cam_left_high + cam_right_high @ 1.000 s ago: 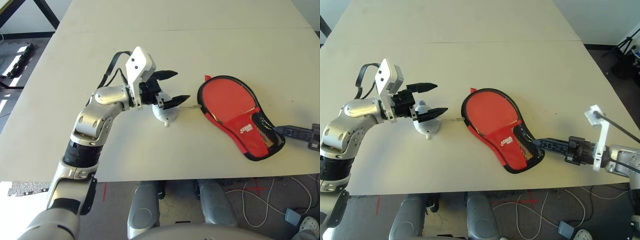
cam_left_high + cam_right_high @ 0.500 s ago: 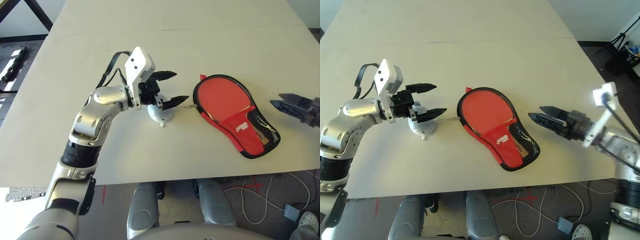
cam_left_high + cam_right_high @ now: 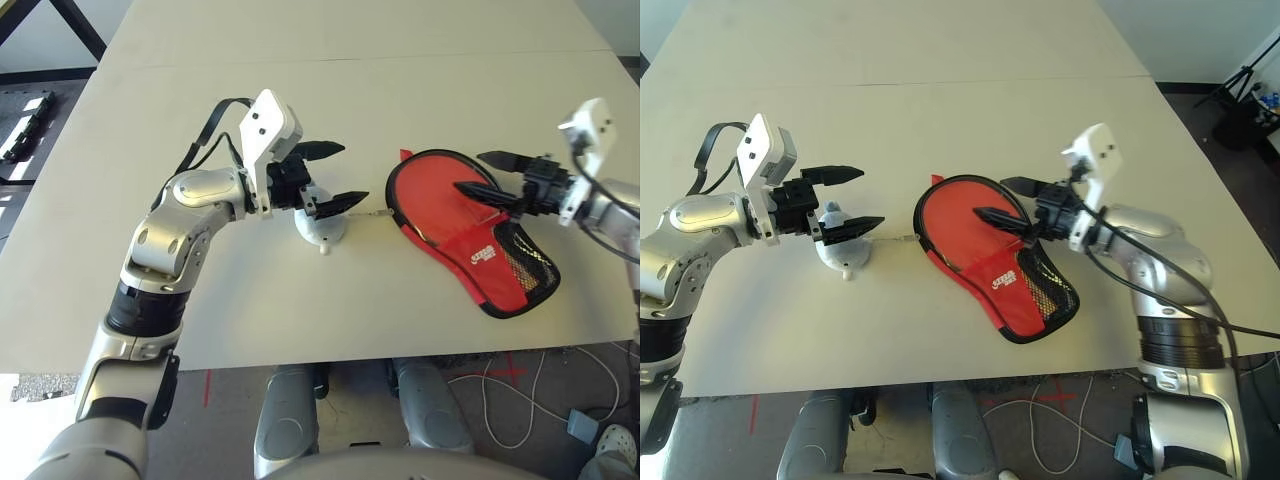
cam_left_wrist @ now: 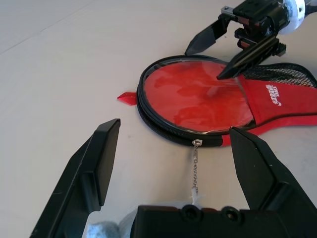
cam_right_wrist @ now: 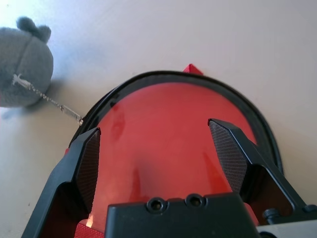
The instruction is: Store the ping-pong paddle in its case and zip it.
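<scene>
Swung in from the right edge, my right gripper (image 3: 1012, 200) now hovers wide open over the red case (image 3: 985, 240) at frame centre. Left gripper (image 3: 335, 175), also wide, hangs above the grey charm (image 3: 318, 228).

The right gripper (image 3: 1012, 203) has been swung in from beyond the narrow end of the case (image 3: 995, 255) to above its round red part. Its fingers, shut a second ago, are now spread wide, and the round red part is framed between them in the right wrist view. The case has been released at the mesh end and is left flat on the table (image 3: 940, 110), apart from the fingertips.
</scene>
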Tool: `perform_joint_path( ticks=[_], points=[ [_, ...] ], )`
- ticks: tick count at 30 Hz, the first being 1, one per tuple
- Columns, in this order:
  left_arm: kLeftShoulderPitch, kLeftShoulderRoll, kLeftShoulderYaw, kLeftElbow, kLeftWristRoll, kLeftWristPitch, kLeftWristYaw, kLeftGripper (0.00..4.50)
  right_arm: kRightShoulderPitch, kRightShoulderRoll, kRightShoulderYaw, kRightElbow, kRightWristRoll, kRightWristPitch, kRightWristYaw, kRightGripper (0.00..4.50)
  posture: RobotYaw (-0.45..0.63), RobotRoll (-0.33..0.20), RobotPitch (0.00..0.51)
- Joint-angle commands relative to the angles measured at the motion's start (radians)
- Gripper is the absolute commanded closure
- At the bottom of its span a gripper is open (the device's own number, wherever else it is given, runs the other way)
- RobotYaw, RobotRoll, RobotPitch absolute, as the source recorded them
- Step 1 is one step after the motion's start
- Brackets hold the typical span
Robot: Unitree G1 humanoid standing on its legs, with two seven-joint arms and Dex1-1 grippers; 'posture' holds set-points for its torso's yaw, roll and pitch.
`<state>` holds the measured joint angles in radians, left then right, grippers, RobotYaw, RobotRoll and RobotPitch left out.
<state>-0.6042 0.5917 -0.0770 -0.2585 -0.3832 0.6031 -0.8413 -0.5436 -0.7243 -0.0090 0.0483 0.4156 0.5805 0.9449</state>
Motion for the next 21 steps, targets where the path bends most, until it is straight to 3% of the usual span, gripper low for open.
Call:
perform_joint_path(
  ticks=[1, 12, 16, 21],
  points=[
    [0.016, 0.018, 0.023, -0.037, -0.014, 0.057, 0.026, 0.00, 0.025, -0.007, 0.073, 0.024, -0.068, -0.017, 0.018, 0.04, -0.06, 0.000, 0.273],
    [0.045, 0.101, 0.071, -0.114, -0.046, 0.204, 0.070, 0.00, 0.017, 0.009, 0.133, 0.107, -0.149, -0.031, 0.033, 0.04, -0.02, 0.000, 0.283],
    [0.054, 0.149, 0.103, -0.156, -0.097, 0.327, 0.075, 0.00, 0.014, 0.019, 0.144, 0.127, -0.166, -0.039, 0.031, 0.04, -0.01, 0.000, 0.289],
    [0.057, 0.157, 0.133, -0.204, -0.164, 0.466, 0.110, 0.00, 0.018, 0.029, 0.142, 0.132, -0.176, -0.047, 0.031, 0.04, -0.01, 0.000, 0.290]
  ],
)
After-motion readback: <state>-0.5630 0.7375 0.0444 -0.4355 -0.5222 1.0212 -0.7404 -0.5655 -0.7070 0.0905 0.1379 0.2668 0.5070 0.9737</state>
